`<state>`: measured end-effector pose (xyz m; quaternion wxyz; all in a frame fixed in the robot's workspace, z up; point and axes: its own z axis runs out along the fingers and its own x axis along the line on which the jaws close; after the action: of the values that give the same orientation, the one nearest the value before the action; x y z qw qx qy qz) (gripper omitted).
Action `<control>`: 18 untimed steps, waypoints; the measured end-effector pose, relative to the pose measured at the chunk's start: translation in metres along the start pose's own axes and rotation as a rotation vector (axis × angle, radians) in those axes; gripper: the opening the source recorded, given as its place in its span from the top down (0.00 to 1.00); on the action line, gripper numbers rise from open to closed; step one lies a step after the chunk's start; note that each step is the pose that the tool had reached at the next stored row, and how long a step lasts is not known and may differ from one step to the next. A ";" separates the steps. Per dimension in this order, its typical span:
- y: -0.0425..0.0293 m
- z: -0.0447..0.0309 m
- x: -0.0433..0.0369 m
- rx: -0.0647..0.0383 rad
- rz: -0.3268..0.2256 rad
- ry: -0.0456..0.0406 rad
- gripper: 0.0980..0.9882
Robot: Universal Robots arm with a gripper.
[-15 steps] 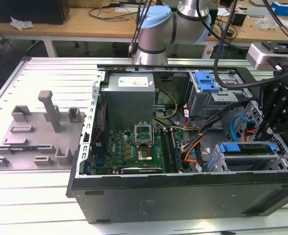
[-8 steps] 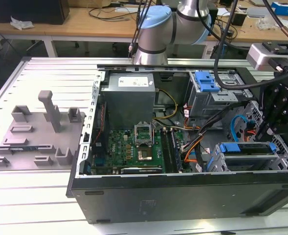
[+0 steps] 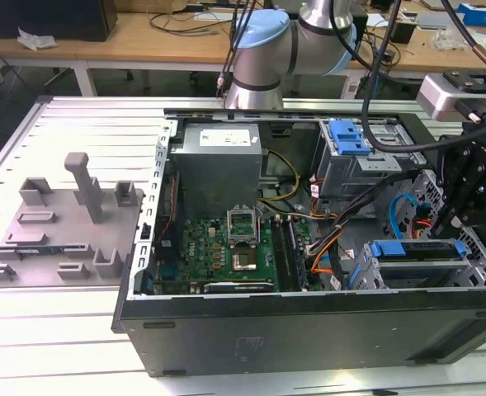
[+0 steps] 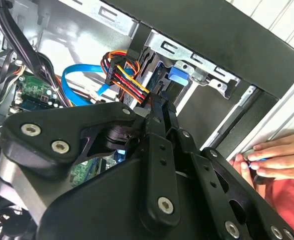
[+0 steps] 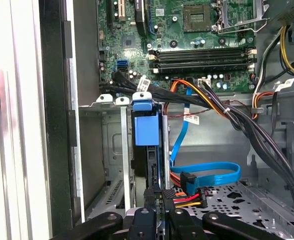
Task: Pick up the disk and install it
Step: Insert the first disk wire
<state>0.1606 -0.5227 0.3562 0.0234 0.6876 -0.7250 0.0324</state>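
One gripper (image 5: pixel 160 194), pressed together, at the disk (image 5: pixel 147 127) standing edgewise in the cage (image 5: pixel 112 100).

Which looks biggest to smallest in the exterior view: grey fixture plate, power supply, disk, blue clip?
1. grey fixture plate
2. power supply
3. disk, seen edge-on, and blue clip: they look about alike, so I have not ranked them.

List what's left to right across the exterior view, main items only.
grey fixture plate → power supply → blue clip on the upper drive cage → the disk sitting in the lower cage
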 end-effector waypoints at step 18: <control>0.0006 0.0007 0.0000 0.000 -0.001 0.0000 0.93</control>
<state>0.1600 -0.5226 0.3555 0.0232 0.6880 -0.7246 0.0326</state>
